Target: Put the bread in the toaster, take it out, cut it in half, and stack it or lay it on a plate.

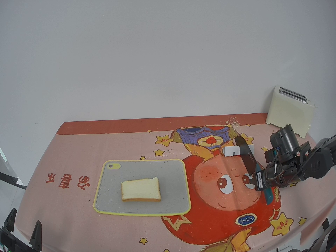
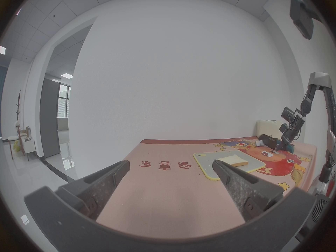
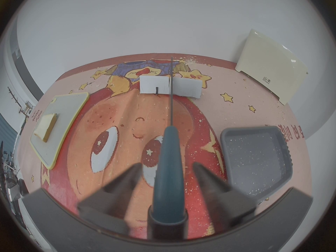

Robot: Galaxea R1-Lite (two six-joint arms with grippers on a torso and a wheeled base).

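J: Knife handle (image 3: 168, 193) closest to the right wrist lens, teal, lying between the fingers of the right gripper (image 3: 167, 168). Clamped?
K: Looks not. Jaws apart, with a gap on either side of the handle. Can't tell about contact further back.
J: Blade?
K: Dark, edge-on from the wrist, pointing toward the white holder (image 1: 232, 150). From the head view, angled up over it. Hard to say if resting on it.
J: Left side?
K: Left gripper (image 2: 170, 165) low by the near left corner of the table, jaws wide apart over bare cloth.
J: Bread?
K: Bread (image 1: 141, 189): one whole slice, flat on the grey cutting board (image 1: 115, 200) with the yellow rim, about mid-board. Well apart from both grippers.
J: Toaster?
K: Toaster (image 1: 290, 111), cream, at the far right corner, slots facing up.
J: Rest?
K: Grey tray (image 3: 257, 158) near the right gripper, on the side away from the cutting board, floor speckled. Crumbs (image 1: 231, 122) on the cartoon tablecloth (image 1: 70, 158) by the far edge, beyond the holder.
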